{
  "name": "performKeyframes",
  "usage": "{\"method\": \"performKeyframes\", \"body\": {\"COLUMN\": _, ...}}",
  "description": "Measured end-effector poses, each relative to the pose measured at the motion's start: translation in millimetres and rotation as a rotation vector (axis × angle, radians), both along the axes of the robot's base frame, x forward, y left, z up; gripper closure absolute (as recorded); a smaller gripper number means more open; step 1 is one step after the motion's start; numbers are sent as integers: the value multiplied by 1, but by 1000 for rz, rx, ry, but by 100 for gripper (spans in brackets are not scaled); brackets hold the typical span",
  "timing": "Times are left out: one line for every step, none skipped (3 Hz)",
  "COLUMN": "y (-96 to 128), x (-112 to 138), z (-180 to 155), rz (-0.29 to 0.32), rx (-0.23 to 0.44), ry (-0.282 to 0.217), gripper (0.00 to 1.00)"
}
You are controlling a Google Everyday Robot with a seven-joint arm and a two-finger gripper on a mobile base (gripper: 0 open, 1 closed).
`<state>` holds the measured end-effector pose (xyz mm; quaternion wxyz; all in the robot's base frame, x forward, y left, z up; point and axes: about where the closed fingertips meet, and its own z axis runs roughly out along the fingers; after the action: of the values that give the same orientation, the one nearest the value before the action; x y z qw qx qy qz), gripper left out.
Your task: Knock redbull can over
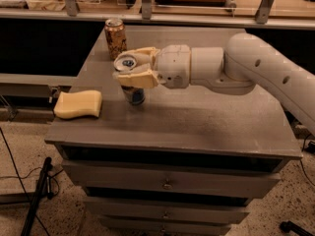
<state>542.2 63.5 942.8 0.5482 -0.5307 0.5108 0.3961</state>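
The redbull can (134, 95) stands on the grey cabinet top (197, 122), left of the middle, with its silver top (127, 62) leaning slightly left. Only its top and its dark blue lower part show. My gripper (134, 66) reaches in from the right at the can's upper part. One cream finger (136, 78) crosses the can's front and the other (143, 53) lies behind its top. The fingers are closed against the can.
An orange-gold patterned can (115, 37) stands upright at the back left of the top. A yellow sponge (78, 104) lies near the left front edge. My white arm (256, 68) spans the right half. Drawers lie below, and a railing runs behind.
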Motion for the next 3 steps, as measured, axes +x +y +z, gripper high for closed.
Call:
{"method": "performKeyframes", "body": {"y": -11, "x": -1, "z": 30, "rz": -11, "rx": -89, "ry": -60, "gripper": 100}}
{"method": "performKeyframes", "body": {"y": -41, "x": -1, "z": 72, "rz": -53, "rx": -264, "ry": -111, "gripper": 100}}
{"method": "performKeyframes", "body": {"y": -88, "x": -2, "z": 90, "rz": -111, "rx": -563, "ry": -94, "gripper": 100}}
